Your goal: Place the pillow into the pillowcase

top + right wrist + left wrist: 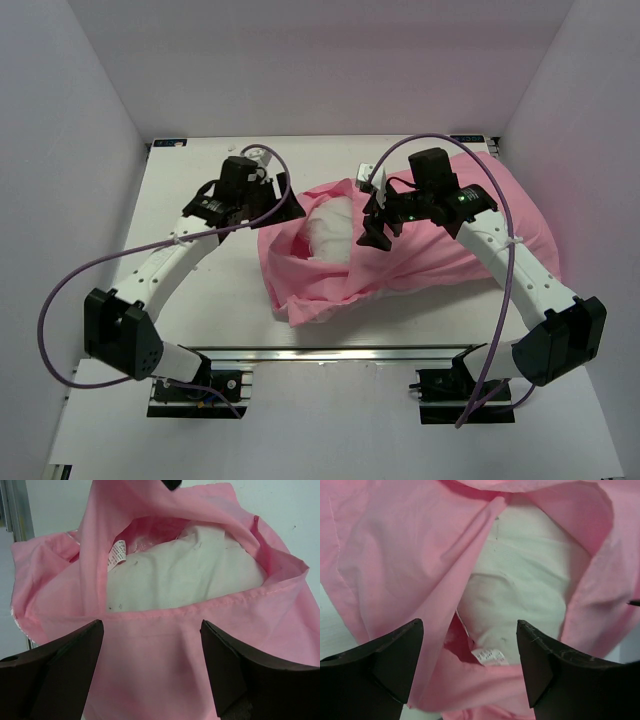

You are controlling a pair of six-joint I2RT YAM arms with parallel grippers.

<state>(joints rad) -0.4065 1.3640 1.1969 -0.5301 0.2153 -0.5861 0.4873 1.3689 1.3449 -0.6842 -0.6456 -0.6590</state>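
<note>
The pink pillowcase lies crumpled across the middle and right of the table. The white pillow sits inside it and shows only through the open mouth at the left. In the left wrist view the pillow and a small care label show between pink folds. In the right wrist view the pillow lies behind the pillowcase hem. My left gripper is open and empty at the mouth's left edge. My right gripper is open and empty over the pillowcase's top layer.
The white table ends at a metal rail along its front edge. White walls close in the left, back and right sides. Purple cables loop off both arms.
</note>
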